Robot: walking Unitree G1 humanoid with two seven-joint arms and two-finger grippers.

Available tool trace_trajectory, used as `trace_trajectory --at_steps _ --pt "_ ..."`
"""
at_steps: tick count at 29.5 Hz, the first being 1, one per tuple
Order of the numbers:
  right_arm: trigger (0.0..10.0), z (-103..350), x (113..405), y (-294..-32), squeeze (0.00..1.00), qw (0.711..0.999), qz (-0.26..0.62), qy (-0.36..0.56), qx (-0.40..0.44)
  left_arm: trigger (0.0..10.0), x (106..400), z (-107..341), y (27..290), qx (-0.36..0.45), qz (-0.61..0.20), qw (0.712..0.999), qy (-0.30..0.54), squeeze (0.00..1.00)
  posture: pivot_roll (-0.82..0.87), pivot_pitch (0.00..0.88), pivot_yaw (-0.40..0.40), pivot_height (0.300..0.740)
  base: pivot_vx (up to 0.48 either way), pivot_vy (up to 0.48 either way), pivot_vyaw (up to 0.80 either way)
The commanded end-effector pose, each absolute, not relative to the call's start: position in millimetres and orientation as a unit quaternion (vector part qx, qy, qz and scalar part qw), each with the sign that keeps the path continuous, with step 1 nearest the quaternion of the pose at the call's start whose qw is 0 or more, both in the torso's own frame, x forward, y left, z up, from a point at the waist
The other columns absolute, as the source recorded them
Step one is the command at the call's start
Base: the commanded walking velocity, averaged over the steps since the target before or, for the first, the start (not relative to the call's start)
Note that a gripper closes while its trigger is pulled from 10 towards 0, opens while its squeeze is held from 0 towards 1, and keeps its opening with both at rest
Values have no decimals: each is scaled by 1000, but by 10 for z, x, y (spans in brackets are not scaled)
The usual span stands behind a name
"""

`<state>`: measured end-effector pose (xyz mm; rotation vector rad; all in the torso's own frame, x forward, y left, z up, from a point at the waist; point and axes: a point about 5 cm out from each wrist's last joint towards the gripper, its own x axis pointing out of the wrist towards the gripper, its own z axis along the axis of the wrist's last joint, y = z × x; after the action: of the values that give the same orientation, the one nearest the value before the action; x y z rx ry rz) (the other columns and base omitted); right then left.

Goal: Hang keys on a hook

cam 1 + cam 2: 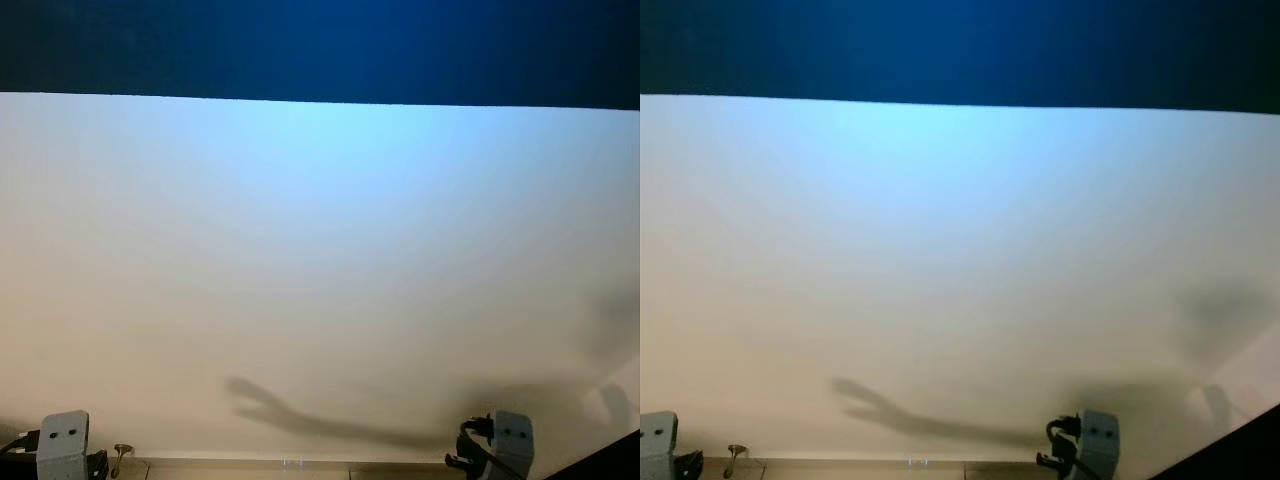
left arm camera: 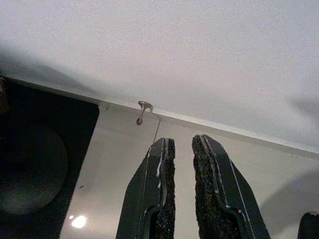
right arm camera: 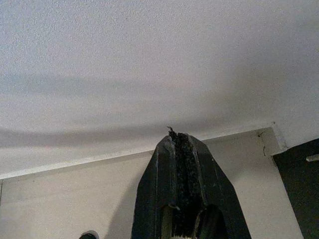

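A small metal hook (image 2: 143,110) sticks out of a pale panel just below the white wall; it also appears low on the left as the hook (image 1: 122,455). My left gripper (image 2: 183,142) points up towards the wall, a little to one side of the hook and short of it, with its black fingers slightly open and nothing between them. My right gripper (image 3: 177,133) has its fingers pressed shut, aimed at the wall's lower edge, with nothing visible in them. Both grey wrists, the left (image 1: 63,445) and the right (image 1: 510,440), sit at the bottom of the head views. I see no keys.
A white wall (image 1: 320,260) takes up most of the head views, under a dark blue band (image 1: 320,45). An arm's shadow (image 1: 300,420) lies across it. A dark panel (image 2: 40,164) borders the hook's pale panel, and another dark panel (image 3: 299,184) is by the right gripper.
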<state>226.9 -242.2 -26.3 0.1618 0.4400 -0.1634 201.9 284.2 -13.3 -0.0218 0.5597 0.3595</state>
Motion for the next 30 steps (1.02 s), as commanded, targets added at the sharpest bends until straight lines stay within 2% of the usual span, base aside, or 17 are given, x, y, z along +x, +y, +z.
trace_trajectory --at_steps 1,20,30 --pt "10000 -315 2214 -2411 0 966 -85 229 83 10000 1969 -161 2889 -9 183 942 282 0 78 49 76 740 0 0 0" --pt "10000 -316 2221 -2407 0 966 -86 229 83 10000 1989 -163 2890 -9 182 942 282 0 78 47 76 740 0 0 0" --pt "10000 -312 2228 -2414 0 966 -87 229 81 10000 2012 -187 2810 -6 169 943 286 0 66 41 78 740 0 0 0"
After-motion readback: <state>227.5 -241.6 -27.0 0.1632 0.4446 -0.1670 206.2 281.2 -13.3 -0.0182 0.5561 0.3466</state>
